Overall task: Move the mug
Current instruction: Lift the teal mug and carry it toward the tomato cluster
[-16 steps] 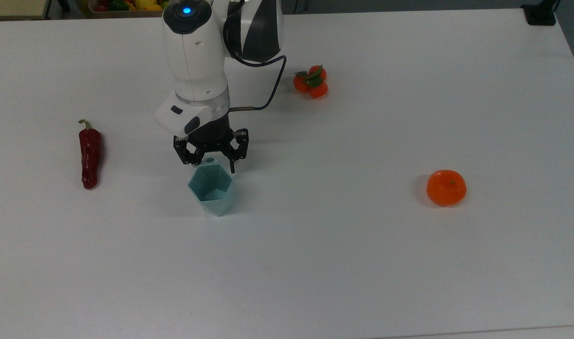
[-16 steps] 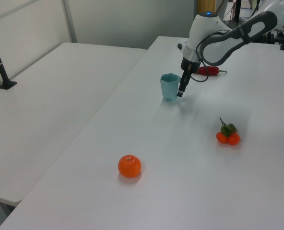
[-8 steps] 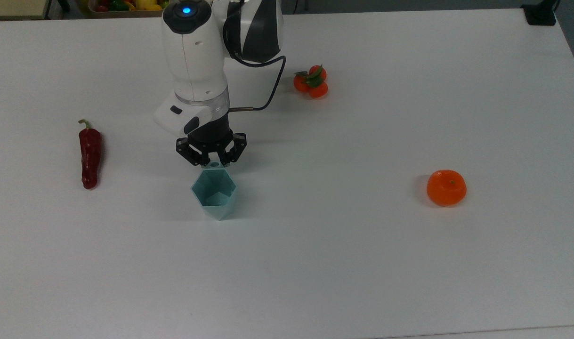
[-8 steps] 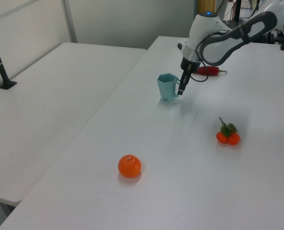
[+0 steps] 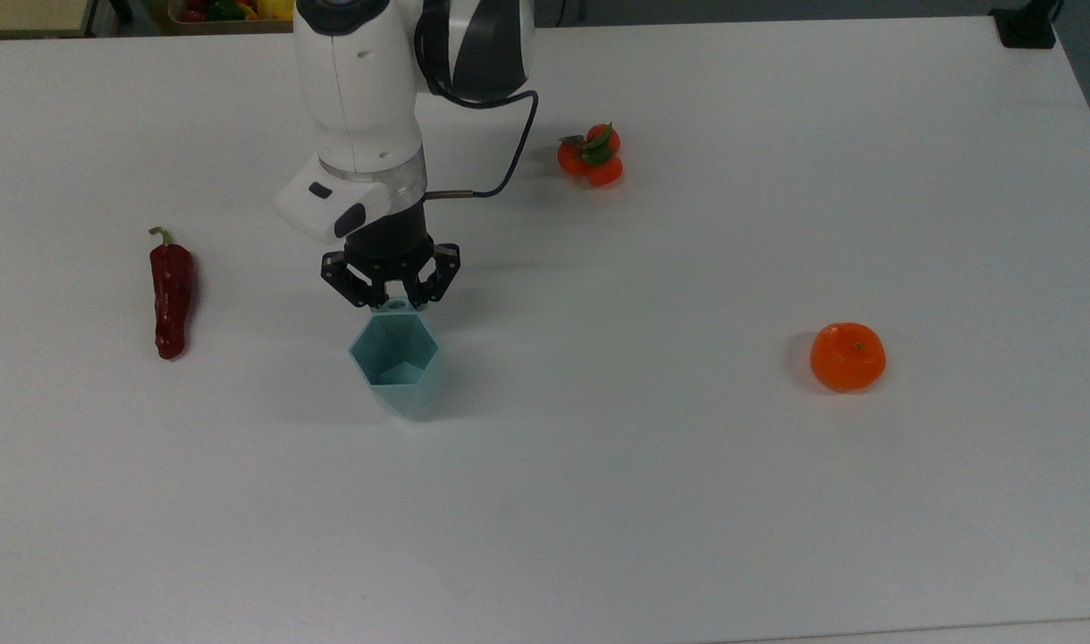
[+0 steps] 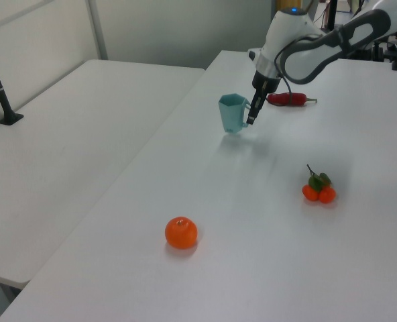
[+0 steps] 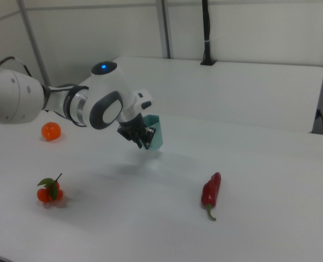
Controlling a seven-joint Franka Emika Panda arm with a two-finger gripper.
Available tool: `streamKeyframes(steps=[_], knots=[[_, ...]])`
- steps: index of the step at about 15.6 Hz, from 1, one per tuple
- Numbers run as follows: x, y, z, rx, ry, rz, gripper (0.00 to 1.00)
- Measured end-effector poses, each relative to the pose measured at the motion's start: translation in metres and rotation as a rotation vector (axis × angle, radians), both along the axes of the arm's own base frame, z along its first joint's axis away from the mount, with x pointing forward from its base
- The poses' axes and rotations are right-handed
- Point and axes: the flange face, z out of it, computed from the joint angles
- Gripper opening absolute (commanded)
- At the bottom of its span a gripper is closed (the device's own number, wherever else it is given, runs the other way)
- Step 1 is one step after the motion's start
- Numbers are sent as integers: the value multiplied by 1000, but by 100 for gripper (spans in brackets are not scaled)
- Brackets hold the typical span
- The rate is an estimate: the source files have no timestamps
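The mug [image 5: 394,362] is a pale teal faceted cup with a hexagonal rim, and it hangs a little above the white table [image 5: 688,492]. My gripper [image 5: 392,303] is shut on the small handle tab at the mug's far side in the top view. The left view has the mug [image 6: 232,113] to the left of the gripper [image 6: 251,116], with the table's surface showing below it. Seen in the right view, the mug [image 7: 155,132] sits just behind the gripper [image 7: 145,140], and its shadow lies on the table underneath.
A red chili pepper [image 5: 170,299] lies to the top view's left of the mug. An orange [image 5: 848,356] sits far to the top view's right, and a cluster of small orange fruits with leaves [image 5: 591,156] lies behind. A crate of vegetables [image 5: 232,11] stands at the back edge.
The gripper closed on the mug's handle tab, then rose with the mug, which moved slightly toward the top view's left and left the table.
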Motion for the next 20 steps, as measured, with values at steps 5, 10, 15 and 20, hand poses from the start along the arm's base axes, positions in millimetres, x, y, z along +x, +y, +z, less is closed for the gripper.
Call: streamKeyframes(steps=[5,10,15,20], knots=[[-25,-13,92,24,16,-19,0],[-74,-31,155,45,144,-38,0],[-120,-50,179,56,272,-11,0],[-169,-54,157,63,332,37,0]])
